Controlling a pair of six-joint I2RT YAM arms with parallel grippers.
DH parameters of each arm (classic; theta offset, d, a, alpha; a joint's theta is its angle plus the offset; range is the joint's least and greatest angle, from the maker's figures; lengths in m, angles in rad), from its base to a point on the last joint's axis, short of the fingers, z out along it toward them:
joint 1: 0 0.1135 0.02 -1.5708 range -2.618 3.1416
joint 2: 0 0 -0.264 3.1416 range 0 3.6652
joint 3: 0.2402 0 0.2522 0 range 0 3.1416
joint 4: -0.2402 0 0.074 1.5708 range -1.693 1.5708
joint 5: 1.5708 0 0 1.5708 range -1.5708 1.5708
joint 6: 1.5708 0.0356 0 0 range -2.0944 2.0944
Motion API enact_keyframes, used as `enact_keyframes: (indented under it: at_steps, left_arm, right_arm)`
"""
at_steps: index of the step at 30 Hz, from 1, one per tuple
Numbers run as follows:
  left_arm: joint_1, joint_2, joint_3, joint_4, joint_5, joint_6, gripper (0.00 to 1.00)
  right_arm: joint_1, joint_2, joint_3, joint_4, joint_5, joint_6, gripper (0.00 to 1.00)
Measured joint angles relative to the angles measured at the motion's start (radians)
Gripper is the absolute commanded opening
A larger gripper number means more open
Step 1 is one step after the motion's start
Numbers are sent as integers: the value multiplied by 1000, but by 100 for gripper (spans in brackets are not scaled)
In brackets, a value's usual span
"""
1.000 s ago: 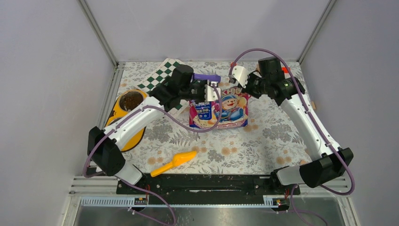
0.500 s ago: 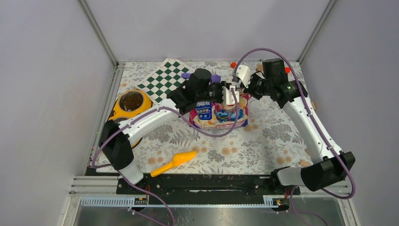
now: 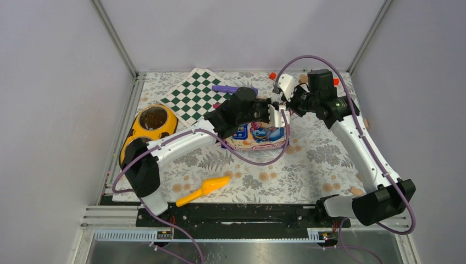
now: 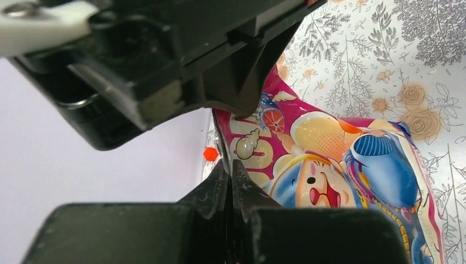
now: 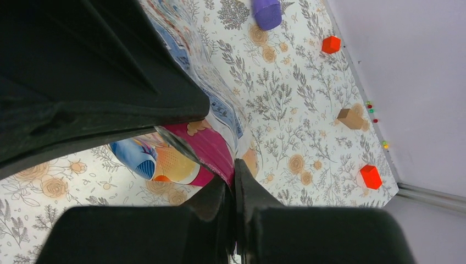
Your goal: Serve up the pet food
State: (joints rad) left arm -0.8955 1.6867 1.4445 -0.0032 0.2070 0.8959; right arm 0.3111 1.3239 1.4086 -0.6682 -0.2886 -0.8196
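bag: pet food bag (image 3: 262, 135) is standing mid-table toward the far side, cartoon side facing the bases.
left gripper (image 4: 231, 168): jaws are pressing together, pinching the bag's top edge.
right gripper (image 5: 233, 173): pinching the same edge, just beside the left one.
done: yellow feeder (image 3: 136, 135) is showing brown kibble in its far bowl.
remaining: likely opening the bag, and I can't tell if the seam is torn. orange scoop (image 3: 204, 188) is lying apart, near the bases.

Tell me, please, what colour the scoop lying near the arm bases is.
Orange-yellow; the top external view shows the scoop best.
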Motion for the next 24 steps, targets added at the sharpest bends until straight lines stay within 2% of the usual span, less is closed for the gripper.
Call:
enact_keyframes:
  at_steps: [10,24]
  left_arm:
    - [5,-3,28,-73,-19,55,0]
    - [28,-32,68,-241,-29,168,0]
  right_arm:
    - [19,-5,-13,36,64,121,0]
    - [30,-82,-150,219,126,275,0]
